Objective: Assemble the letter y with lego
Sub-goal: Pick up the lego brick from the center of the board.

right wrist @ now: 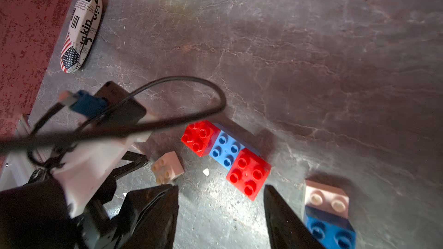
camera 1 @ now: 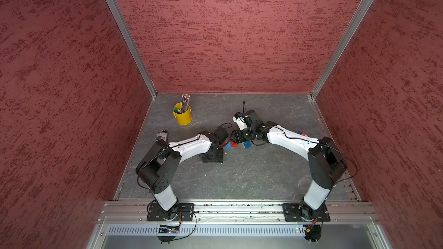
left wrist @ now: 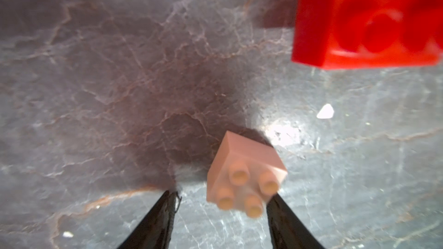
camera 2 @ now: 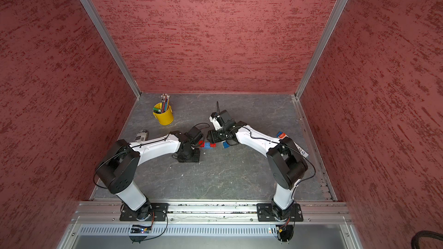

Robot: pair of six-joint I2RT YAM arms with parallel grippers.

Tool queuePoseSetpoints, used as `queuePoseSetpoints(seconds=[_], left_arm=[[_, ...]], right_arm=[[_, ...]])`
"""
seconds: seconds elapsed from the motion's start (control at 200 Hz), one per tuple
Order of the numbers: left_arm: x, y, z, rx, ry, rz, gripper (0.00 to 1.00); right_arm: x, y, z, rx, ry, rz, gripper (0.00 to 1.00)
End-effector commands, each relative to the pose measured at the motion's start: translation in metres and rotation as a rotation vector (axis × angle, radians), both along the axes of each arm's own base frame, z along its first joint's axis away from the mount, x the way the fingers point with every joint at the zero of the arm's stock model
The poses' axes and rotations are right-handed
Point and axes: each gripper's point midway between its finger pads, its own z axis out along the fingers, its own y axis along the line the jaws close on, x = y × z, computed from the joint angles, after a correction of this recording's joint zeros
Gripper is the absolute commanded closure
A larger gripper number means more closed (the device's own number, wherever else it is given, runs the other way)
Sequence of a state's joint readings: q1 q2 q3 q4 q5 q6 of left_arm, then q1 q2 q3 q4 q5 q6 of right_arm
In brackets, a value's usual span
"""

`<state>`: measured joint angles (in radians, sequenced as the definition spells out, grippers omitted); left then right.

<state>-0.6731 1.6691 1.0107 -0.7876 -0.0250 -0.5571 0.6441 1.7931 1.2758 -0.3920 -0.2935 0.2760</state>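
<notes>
A joined row of red, blue and red lego bricks (camera 1: 230, 144) (right wrist: 225, 150) lies mid-table in both top views (camera 2: 207, 144). Just in front of it a loose white brick (left wrist: 247, 176) (right wrist: 167, 167) stands upright, studs toward the left wrist camera. My left gripper (left wrist: 221, 200) (camera 1: 221, 155) stands open; the white brick sits close to one finger and clear of the other. A white brick joined to a blue one (right wrist: 328, 214) (camera 1: 247, 144) lies right of the row. My right gripper (right wrist: 220, 188) (camera 1: 237, 140) hovers open between row and stack, holding nothing.
A yellow pencil cup (camera 1: 182, 116) stands at the back left. A printed pencil case (camera 1: 161, 136) (right wrist: 81, 29) lies by the left wall. An orange and blue card (camera 2: 281, 135) lies under the right arm. Red walls enclose three sides.
</notes>
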Motion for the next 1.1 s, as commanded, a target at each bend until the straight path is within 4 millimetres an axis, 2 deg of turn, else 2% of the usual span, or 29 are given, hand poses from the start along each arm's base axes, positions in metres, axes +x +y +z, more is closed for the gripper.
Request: queuePoseSetpoints(seconds=[0.0, 0.12, 0.25, 0.431, 0.656, 0.666, 0.676, 0.691, 0.797, 1.097], left_arm=[[-0.002, -0.005, 0.017, -0.047, -0.037, 0.017, 0.36], [-0.006, -0.005, 0.029, -0.101, -0.067, 0.051, 0.34], [-0.01, 0.004, 0.038, -0.132, -0.091, 0.097, 0.34], [-0.014, 0.022, 0.043, -0.159, -0.109, 0.154, 0.34], [-0.016, 0.034, 0.04, -0.171, -0.097, 0.19, 0.33], [-0.016, 0.034, 0.04, -0.173, -0.097, 0.189, 0.33], [-0.016, 0.035, 0.039, -0.172, -0.096, 0.191, 0.33], [-0.016, 0.035, 0.04, -0.173, -0.097, 0.191, 0.33], [-0.015, 0.036, 0.039, -0.176, -0.094, 0.188, 0.33], [-0.016, 0.037, 0.037, -0.188, -0.087, 0.188, 0.33]], right_arm=[[0.009, 0.009, -0.002, 0.016, 0.007, 0.03, 0.38], [0.016, 0.018, -0.014, 0.03, 0.037, 0.049, 0.37], [0.018, 0.026, -0.028, 0.039, 0.072, 0.069, 0.37], [0.01, 0.031, -0.042, 0.055, 0.121, 0.096, 0.37], [-0.013, 0.033, -0.043, 0.069, 0.166, 0.137, 0.36], [-0.015, 0.033, -0.043, 0.068, 0.167, 0.14, 0.34], [-0.016, 0.033, -0.043, 0.066, 0.17, 0.14, 0.27], [-0.018, 0.032, -0.043, 0.063, 0.17, 0.142, 0.23], [-0.027, 0.032, -0.042, 0.055, 0.169, 0.156, 0.23], [-0.01, 0.029, -0.041, -0.089, 0.063, 0.127, 0.27]])
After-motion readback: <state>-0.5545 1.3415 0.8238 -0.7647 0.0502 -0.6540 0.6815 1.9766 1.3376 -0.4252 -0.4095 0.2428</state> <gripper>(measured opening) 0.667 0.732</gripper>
